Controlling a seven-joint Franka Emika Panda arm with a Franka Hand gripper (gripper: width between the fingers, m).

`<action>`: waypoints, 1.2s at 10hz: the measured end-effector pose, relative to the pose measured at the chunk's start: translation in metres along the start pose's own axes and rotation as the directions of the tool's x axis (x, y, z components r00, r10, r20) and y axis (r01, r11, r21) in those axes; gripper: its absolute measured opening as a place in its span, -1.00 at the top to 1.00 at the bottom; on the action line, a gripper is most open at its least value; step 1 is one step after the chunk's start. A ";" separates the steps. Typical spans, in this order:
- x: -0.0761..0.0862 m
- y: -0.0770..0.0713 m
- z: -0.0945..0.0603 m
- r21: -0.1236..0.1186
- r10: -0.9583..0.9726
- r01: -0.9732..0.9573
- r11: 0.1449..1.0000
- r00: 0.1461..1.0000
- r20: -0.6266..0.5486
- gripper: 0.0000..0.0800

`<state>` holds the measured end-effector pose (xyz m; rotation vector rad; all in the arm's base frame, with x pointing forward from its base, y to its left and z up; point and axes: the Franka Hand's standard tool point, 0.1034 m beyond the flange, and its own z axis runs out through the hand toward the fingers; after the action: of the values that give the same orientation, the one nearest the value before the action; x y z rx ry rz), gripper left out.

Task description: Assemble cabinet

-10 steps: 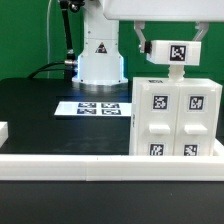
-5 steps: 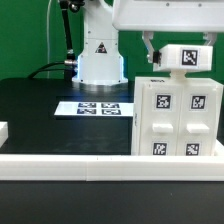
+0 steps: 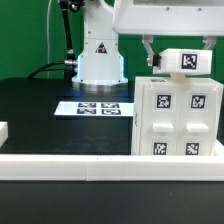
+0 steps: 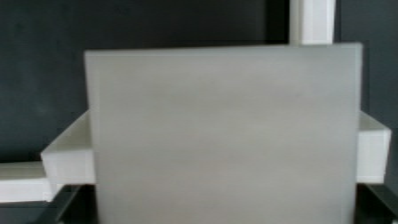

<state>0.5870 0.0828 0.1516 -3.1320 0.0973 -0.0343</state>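
Note:
The cabinet (image 3: 178,120) is a white box at the exterior view's right, with four small tagged square panels on its near face. My gripper (image 3: 183,52) hangs just above its top, shut on a white tagged block (image 3: 186,60) that sits slightly tilted close over the cabinet's top edge. In the wrist view the held block (image 4: 214,130) fills the middle as a flat pale face. The black fingers (image 4: 61,206) show at its lower corners. Parts of the cabinet (image 4: 64,150) show on either side behind it. Whether the block touches the cabinet cannot be told.
The marker board (image 3: 98,107) lies on the black table (image 3: 40,110) in front of the arm's white base (image 3: 100,55). A white rail (image 3: 90,162) runs along the table's near edge. A small white piece (image 3: 3,130) sits at the exterior view's left edge.
The gripper with the tagged block has moved toward the exterior view's right and slightly down, over the cabinet's top. Little has moved in the last half second.

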 end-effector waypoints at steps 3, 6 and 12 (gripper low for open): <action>0.000 -0.001 0.000 0.000 -0.002 0.002 1.000 1.000 -0.001 -0.41; 0.000 -0.001 0.000 0.000 -0.001 0.001 1.000 1.000 -0.001 -0.41; 0.000 -0.004 0.000 0.012 0.258 -0.258 0.966 0.966 0.003 -0.41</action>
<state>0.5868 0.0864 0.1517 -3.0784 0.5012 -0.0300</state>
